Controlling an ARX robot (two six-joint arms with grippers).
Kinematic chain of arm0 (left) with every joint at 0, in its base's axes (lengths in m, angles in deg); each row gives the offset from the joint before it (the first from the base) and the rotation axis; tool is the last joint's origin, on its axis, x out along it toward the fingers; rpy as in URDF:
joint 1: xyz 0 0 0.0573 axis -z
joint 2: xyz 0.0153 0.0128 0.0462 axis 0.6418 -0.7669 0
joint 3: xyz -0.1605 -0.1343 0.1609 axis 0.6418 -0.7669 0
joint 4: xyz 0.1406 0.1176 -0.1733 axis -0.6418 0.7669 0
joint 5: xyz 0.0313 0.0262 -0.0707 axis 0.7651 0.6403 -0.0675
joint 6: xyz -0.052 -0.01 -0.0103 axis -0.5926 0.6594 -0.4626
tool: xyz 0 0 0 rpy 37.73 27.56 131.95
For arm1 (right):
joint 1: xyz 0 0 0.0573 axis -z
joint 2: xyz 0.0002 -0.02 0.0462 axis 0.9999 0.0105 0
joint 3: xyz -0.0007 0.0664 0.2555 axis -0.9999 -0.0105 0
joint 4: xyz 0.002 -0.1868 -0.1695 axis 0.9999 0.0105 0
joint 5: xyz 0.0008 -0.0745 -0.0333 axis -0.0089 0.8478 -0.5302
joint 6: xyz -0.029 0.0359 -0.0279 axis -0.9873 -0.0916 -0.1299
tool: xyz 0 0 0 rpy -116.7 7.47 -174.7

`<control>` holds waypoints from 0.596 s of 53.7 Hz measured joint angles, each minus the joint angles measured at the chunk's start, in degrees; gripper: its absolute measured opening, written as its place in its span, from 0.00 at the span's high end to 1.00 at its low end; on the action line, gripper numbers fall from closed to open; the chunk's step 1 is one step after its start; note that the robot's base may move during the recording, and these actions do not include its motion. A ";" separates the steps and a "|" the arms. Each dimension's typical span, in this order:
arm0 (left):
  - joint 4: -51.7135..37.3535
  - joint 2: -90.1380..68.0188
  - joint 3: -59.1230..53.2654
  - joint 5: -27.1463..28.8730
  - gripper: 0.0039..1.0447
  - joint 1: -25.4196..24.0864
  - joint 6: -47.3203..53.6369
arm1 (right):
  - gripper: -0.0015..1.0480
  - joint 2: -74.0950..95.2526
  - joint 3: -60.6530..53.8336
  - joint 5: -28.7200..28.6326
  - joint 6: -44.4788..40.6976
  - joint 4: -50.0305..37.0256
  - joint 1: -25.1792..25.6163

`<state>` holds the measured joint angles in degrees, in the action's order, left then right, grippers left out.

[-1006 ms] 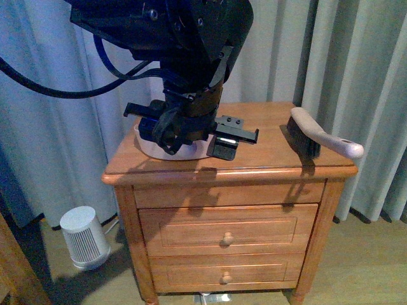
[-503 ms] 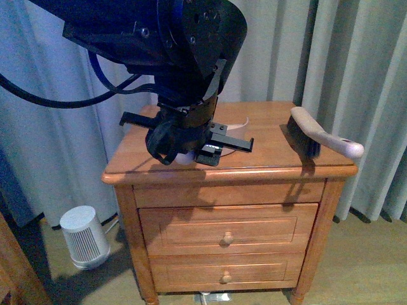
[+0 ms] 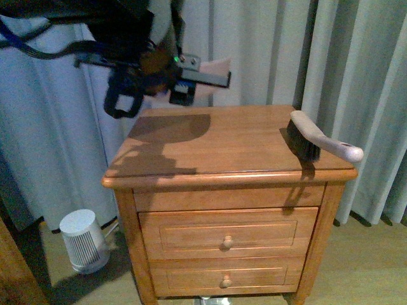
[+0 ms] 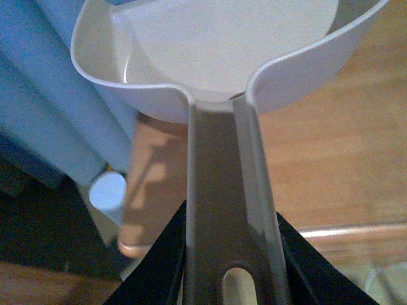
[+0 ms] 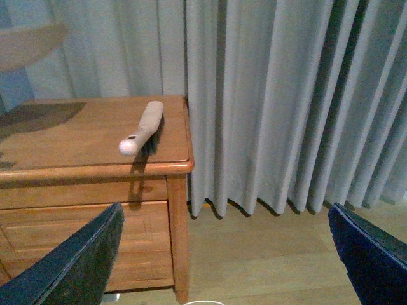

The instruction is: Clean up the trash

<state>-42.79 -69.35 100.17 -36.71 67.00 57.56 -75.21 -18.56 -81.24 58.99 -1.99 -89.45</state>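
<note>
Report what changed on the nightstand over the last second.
The left gripper, shut on the handle of the dustpan, lifted the dustpan off the nightstand, up and leftward; it now hangs in the air before the curtain. The brush stayed put at the top's right edge.

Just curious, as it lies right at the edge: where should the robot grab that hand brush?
By the slim beige handle of the hand brush, near its rounded end, which seems to overhang the nightstand's right front corner. Come from above or the right: the handle is raised and bare, while the dark bristles sit on the wood at the far end.
</note>
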 joint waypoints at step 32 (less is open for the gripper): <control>-19.82 58.47 -47.47 -5.62 0.74 -7.04 21.24 | 0.07 0.00 0.00 0.00 0.00 0.00 0.00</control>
<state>-62.61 -10.88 52.69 -42.32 59.96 78.81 -75.21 -18.56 -81.24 58.99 -1.99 -89.45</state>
